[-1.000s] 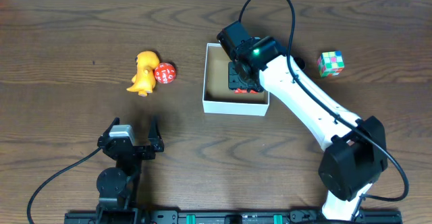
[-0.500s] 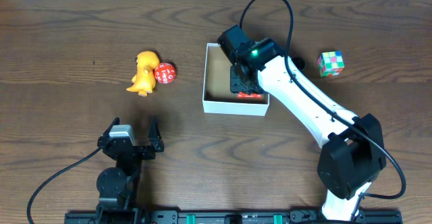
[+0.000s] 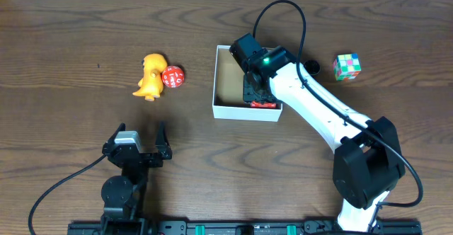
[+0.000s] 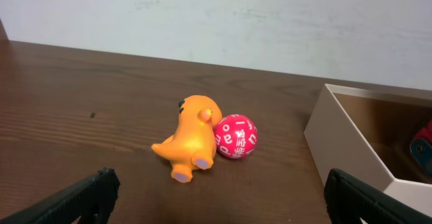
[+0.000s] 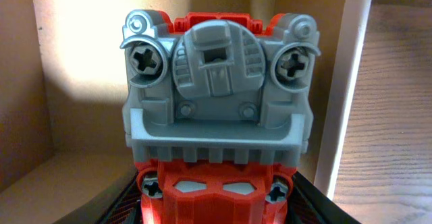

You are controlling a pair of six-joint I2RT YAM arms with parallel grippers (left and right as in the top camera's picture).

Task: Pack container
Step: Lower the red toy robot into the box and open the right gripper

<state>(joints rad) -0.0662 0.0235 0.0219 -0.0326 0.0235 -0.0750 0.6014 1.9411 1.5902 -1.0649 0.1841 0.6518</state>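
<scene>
The container (image 3: 224,110) is a shallow white box with a brown floor at the table's middle; it also shows at the right of the left wrist view (image 4: 351,140). My right gripper (image 3: 256,92) is down inside it, shut on a red and grey toy robot (image 5: 217,116), whose red edge shows by the box's front wall (image 3: 262,103). My left gripper (image 3: 136,150) is open and empty near the front left. An orange dinosaur toy (image 3: 149,76) and a red ball with white marks (image 3: 173,77) lie left of the box, also in the left wrist view (image 4: 191,137), (image 4: 236,135).
A multicoloured cube (image 3: 347,66) lies right of the box, behind my right arm. A small black thing (image 3: 311,66) sits beside that arm. The box's inner walls (image 5: 61,69) stand close round the held toy.
My right gripper has moved a little toward the box's front right with the toy robot and lowered it. The left arm has not moved.
</scene>
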